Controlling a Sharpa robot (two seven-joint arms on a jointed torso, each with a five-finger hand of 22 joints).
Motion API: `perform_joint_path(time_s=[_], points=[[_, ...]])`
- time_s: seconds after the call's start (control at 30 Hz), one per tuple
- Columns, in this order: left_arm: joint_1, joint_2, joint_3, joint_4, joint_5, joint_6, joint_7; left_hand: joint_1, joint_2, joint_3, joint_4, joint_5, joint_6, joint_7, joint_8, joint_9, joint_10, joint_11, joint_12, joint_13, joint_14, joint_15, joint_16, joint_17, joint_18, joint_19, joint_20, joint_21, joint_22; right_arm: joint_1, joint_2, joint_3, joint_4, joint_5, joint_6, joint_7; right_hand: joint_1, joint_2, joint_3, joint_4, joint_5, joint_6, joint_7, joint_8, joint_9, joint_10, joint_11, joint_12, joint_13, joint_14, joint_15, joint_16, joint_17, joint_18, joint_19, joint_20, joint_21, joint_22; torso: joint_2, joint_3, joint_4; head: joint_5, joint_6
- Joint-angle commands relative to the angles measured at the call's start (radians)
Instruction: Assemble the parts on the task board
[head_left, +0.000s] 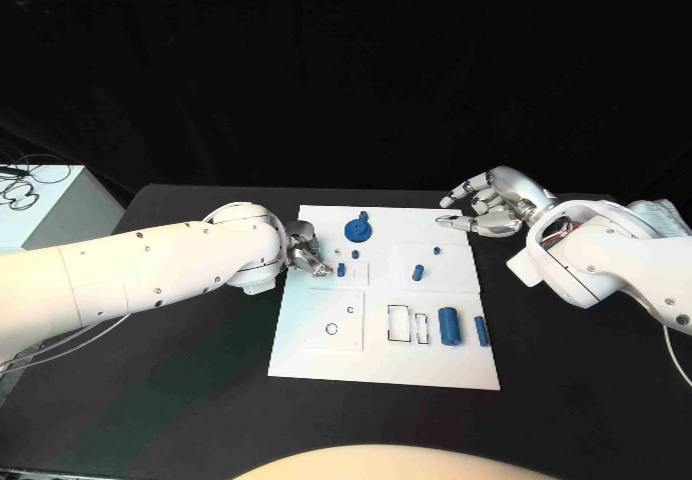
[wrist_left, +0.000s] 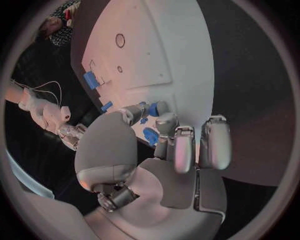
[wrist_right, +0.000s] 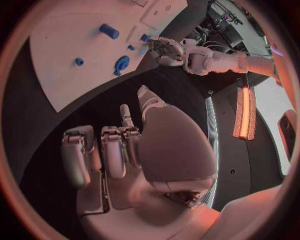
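The white task board (head_left: 382, 345) lies in the middle of the black table (head_left: 159, 400). The left hand (head_left: 307, 256) reaches over the board's left edge, at its far half. In the left wrist view, its fingers are opening above a small blue peg (wrist_left: 145, 120) on the board, and this hand grips nothing; a second small blue piece (wrist_left: 150, 136) also lies on the board below.

The right hand (head_left: 490, 205) hovers beyond the board's far right corner, over the bare table. Its fingers (wrist_right: 115, 150) are curled loosely and apart, and nothing sits between them.

On the board, a blue gear-like part (head_left: 358, 233) stands near the far edge, to the right of the left hand. A small blue peg (head_left: 359, 254) lies just nearer than it, and another short peg (head_left: 417, 271) lies to the right, toward the board's middle. A small blue stub (head_left: 434, 248) sits farther right. At the near right, a long blue cylinder (head_left: 450, 326) lies beside a thinner blue bar (head_left: 482, 331), close together, just right of two rectangular slots (head_left: 400, 321). A round hole (head_left: 332, 328) shows in the near left panel.
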Motion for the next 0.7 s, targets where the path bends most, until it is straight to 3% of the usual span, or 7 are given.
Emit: perform_joint_path(time_s=[0.03,0.33,0.43,0.6,0.7], points=[[0.0,0.002,0.0,0.0,0.008,0.01,0.009,-0.001,0.01,-0.011,0.003,-0.003,-0.002,0.007,-0.002,-0.001,-0.005,-0.004,-0.002,0.0,0.102,-0.005,0.004,0.263,-0.005,-0.002,-0.005,-0.005,0.036,0.0,0.0,0.0,0.001,-0.007,0.009,0.012,-0.002,0.002,0.0,0.004,0.004,-0.001,-0.003,0.006,-0.001,0.049,0.005,-0.002,0.214,0.103,0.005,0.003,0.256,-0.005,0.102,0.004,-0.003,0.259,0.0,0.0,-0.0005,0.0,0.0],[0.0,0.003,0.0,-0.006,0.004,-0.004,0.008,0.003,0.013,-0.031,0.016,-0.004,-0.003,0.008,-0.004,-0.002,-0.009,-0.003,-0.005,-0.004,0.102,-0.004,0.004,0.263,-0.004,-0.005,-0.004,-0.008,0.033,0.0,-0.001,0.0,0.001,-0.007,0.008,0.012,-0.001,0.002,0.0,0.005,0.004,-0.001,-0.003,0.006,-0.001,0.048,0.005,-0.003,0.213,0.103,0.005,0.003,0.256,-0.005,0.102,0.004,-0.003,0.259,0.0,-0.0004,-0.002,-0.001,0.001],[0.0,0.001,0.0,-0.008,0.0,-0.009,0.008,0.01,0.011,-0.089,0.041,-0.003,-0.005,0.011,-0.006,-0.004,-0.014,-0.001,-0.008,-0.007,0.102,-0.002,0.004,0.263,-0.003,-0.007,-0.003,-0.011,0.03,0.0,-0.001,0.0,0.001,-0.007,0.007,0.013,-0.001,0.002,0.0,0.005,0.004,-0.001,-0.003,0.006,-0.001,0.048,0.005,-0.003,0.213,0.103,0.005,0.003,0.256,-0.005,0.102,0.004,-0.003,0.259,0.0,-0.0007,-0.0015,-0.002,0.002],[-0.001,-0.003,0.001,-0.008,-0.005,-0.019,0.007,-0.015,0.025,-0.175,0.047,-0.003,-0.005,0.015,-0.01,-0.009,-0.018,0.003,-0.009,-0.008,0.102,0.0,0.004,0.263,-0.002,-0.009,-0.001,-0.014,0.027,0.0,-0.002,0.0,0.001,-0.007,0.006,0.013,-0.001,0.002,0.0,0.005,0.004,-0.001,-0.003,0.006,-0.001,0.048,0.005,-0.003,0.213,0.103,0.005,0.003,0.256,-0.005,0.102,0.004,-0.003,0.259,0.0,-0.0003,-0.0009,-0.002,0.003],[0.0,-0.006,0.001,-0.008,-0.008,-0.022,0.007,-0.02,0.027,-0.192,0.047,-0.003,-0.005,0.015,-0.01,-0.01,-0.018,0.003,-0.009,-0.008,0.102,0.0,0.004,0.263,-0.002,-0.008,0.0,-0.014,0.028,0.0,-0.003,0.0,0.001,-0.007,0.006,0.013,-0.001,0.002,0.0,0.005,0.004,-0.001,-0.003,0.006,-0.001,0.048,0.005,-0.003,0.213,0.103,0.005,0.003,0.256,-0.005,0.102,0.004,-0.003,0.259,0.0,-0.0009,-0.0012,-0.003,0.002]])
